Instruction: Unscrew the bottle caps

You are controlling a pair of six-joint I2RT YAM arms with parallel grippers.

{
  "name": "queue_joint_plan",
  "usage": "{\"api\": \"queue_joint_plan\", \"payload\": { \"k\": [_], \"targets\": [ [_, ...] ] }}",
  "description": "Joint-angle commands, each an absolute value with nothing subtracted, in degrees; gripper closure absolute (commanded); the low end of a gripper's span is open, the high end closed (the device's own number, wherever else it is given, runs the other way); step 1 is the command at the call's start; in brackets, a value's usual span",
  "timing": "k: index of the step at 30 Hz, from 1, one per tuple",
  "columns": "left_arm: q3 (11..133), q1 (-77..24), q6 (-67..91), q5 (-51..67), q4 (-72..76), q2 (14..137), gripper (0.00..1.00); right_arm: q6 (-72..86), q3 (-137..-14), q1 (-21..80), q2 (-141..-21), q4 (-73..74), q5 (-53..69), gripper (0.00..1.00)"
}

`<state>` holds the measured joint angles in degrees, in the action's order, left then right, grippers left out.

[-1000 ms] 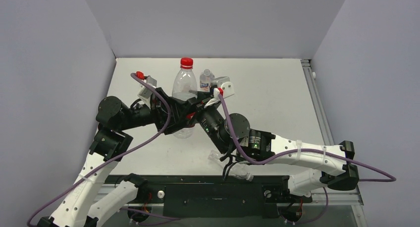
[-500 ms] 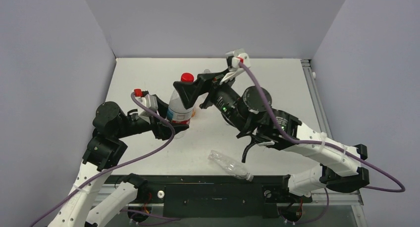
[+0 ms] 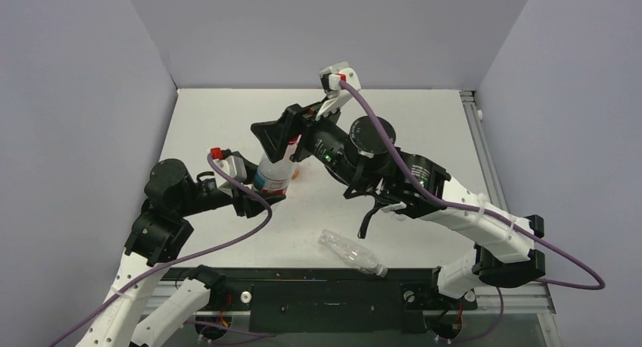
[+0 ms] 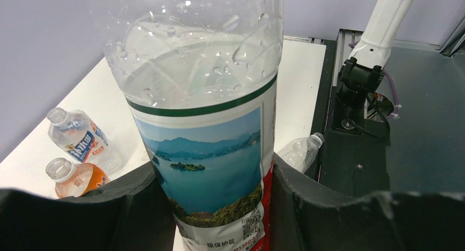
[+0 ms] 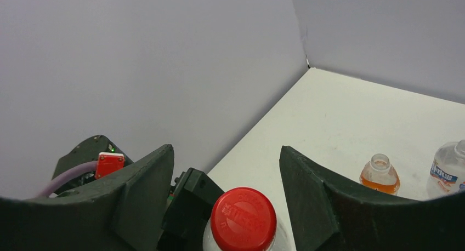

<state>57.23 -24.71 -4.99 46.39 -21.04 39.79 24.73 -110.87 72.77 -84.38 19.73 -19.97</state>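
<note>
A large clear bottle (image 4: 203, 125) with a lake-picture label stands upright, and my left gripper (image 4: 214, 207) is shut on its lower body, both fingers pressed to the label. Its bright red cap (image 5: 243, 219) is on the neck. My right gripper (image 5: 225, 158) hovers open just above the cap, one finger on each side with a gap between each finger and the cap. From above, the right gripper (image 3: 282, 135) covers the bottle's top, so only a sliver of the red cap (image 3: 294, 142) shows. The left gripper (image 3: 265, 189) holds the bottle (image 3: 274, 174) left of centre.
A small orange bottle (image 5: 379, 174) and a small clear labelled bottle (image 5: 447, 169) stand beyond the big one, both with open necks. An empty clear bottle (image 3: 352, 254) lies on its side near the black front rail (image 3: 325, 290). Grey walls close in the left, back and right.
The right arm rose from beside the bottle to above its cap, its jaws widening, then narrowing. The left gripper drew the bottle a little nearer and leftward.
</note>
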Motion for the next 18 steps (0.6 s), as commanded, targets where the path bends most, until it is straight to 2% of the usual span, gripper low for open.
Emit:
{"api": "queue_joint_plan", "payload": {
  "k": [1, 3, 6, 9, 11, 12, 13, 14, 15, 17, 18],
  "targets": [
    [57.4, -25.0, -6.1, 45.3, -20.6, 39.7, 0.78, 24.6, -114.0, 72.5, -85.3, 23.4, -18.8, 0.35],
    [57.2, -25.0, -5.8, 45.2, -20.3, 39.7, 0.78, 24.7, -113.9, 72.4, -85.2, 23.6, -19.4, 0.39],
    [57.0, -25.0, -5.3, 45.2, -19.9, 39.7, 0.78, 25.1, -112.5, 72.4, -84.5, 22.7, -20.4, 0.53],
    [56.6, -25.0, -5.1, 45.1, -19.8, 39.6, 0.78, 24.9, -109.8, 72.4, -82.7, 20.0, -20.8, 0.62],
    [56.2, -25.0, -5.0, 45.0, -19.7, 39.3, 0.78, 24.6, -109.1, 72.4, -82.0, 19.4, -21.4, 0.76],
    [55.8, -25.0, -4.6, 44.9, -19.5, 39.3, 0.76, 24.4, -108.9, 72.5, -81.9, 19.3, -21.7, 0.81],
    [55.7, -25.0, -4.3, 44.8, -19.1, 39.2, 0.73, 24.3, -108.6, 72.5, -81.8, 19.0, -21.9, 0.91],
    [55.6, -25.0, -3.1, 44.5, -18.6, 39.2, 0.51, 23.9, -108.4, 72.7, -81.7, 18.9, -22.0, 0.95],
    [55.6, -25.0, -2.2, 44.3, -17.2, 39.3, 0.41, 23.7, -108.1, 73.0, -81.8, 18.7, -22.2, 1.00],
    [56.0, -25.0, 2.2, 43.5, -13.5, 39.7, 0.11, 22.2, -107.5, 74.6, -82.1, 18.2, -24.2, 1.00],
    [56.5, -25.0, 5.8, 43.0, -12.0, 39.9, 0.04, 21.0, -107.4, 75.1, -82.5, 18.0, -24.8, 1.00]
  ]
}}
